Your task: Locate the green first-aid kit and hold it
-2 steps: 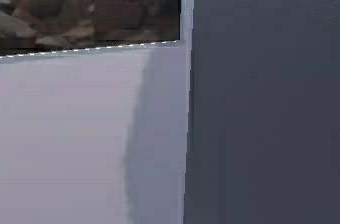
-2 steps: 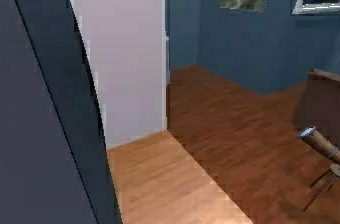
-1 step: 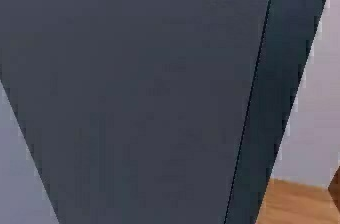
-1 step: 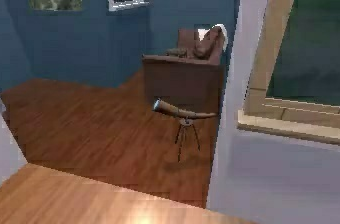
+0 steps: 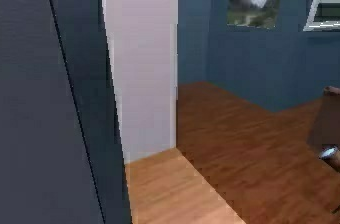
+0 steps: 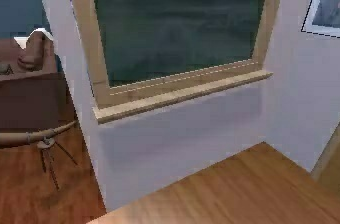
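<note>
First-aid kit search meets wooden floor (image 5: 238, 140), blue walls (image 5: 268, 70).

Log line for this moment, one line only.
phase: searching | ahead: dark panel, wood floor | side: window, telescope, desk

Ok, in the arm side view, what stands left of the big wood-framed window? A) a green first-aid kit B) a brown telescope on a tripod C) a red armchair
B: a brown telescope on a thin tripod stands on the wooden floor left of the wood-framed window.
</note>
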You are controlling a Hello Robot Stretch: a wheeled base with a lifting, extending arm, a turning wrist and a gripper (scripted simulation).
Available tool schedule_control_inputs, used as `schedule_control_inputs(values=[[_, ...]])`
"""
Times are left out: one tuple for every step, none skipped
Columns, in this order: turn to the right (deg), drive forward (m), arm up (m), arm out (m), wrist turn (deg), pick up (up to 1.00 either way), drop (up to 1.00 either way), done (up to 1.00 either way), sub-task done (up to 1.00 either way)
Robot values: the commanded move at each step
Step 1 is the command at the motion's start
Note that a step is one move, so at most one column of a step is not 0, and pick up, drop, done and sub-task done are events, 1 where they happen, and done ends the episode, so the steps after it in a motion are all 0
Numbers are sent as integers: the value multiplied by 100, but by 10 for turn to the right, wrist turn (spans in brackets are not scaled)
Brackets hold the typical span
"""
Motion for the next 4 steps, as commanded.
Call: schedule_control_inputs(values=[[450,0,0,0,0,0,0,0,0],[420,0,0,0,0,0,0,0,0],[0,30,0,0,0,0,0,0,0],[-450,0,0,0,0,0,0,0,0]])
